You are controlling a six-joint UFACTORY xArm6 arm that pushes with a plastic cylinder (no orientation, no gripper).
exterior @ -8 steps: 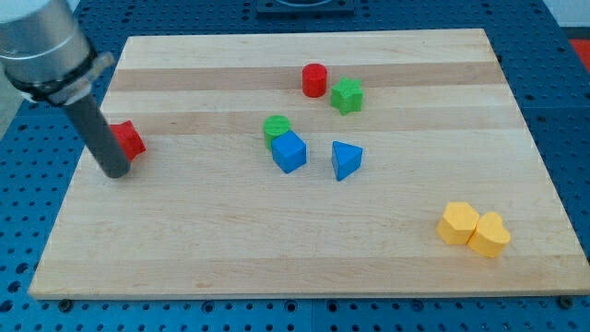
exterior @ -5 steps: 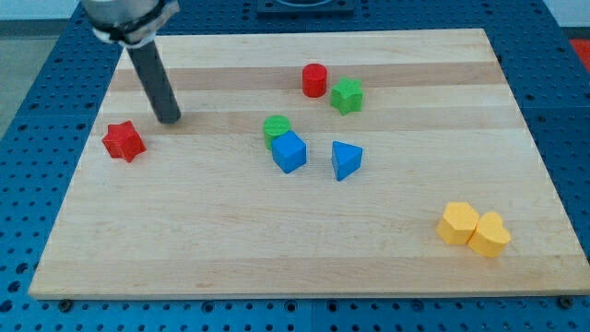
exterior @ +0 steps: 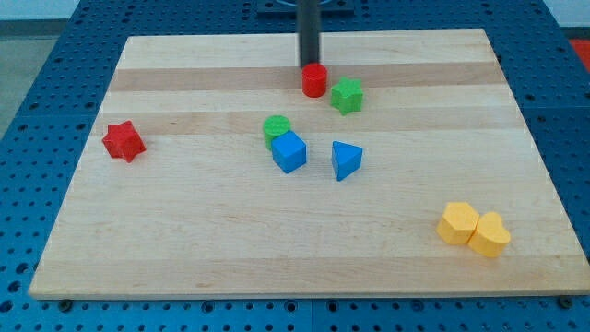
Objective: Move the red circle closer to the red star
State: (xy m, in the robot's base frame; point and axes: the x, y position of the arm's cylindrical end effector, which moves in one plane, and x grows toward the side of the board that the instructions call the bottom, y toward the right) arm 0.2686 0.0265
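My tip (exterior: 308,65) sits at the top edge of the red circle (exterior: 314,80), touching it or just short of it; I cannot tell which. The end effector is a bare rod, so it holds nothing. The red circle stands near the top of the table (exterior: 203,240), just left of the green star (exterior: 347,95). The red star (exterior: 123,141) lies well apart at the view's left. A green circle (exterior: 275,126) touches the blue cube (exterior: 289,152), with a blue triangle (exterior: 346,160) beside them.
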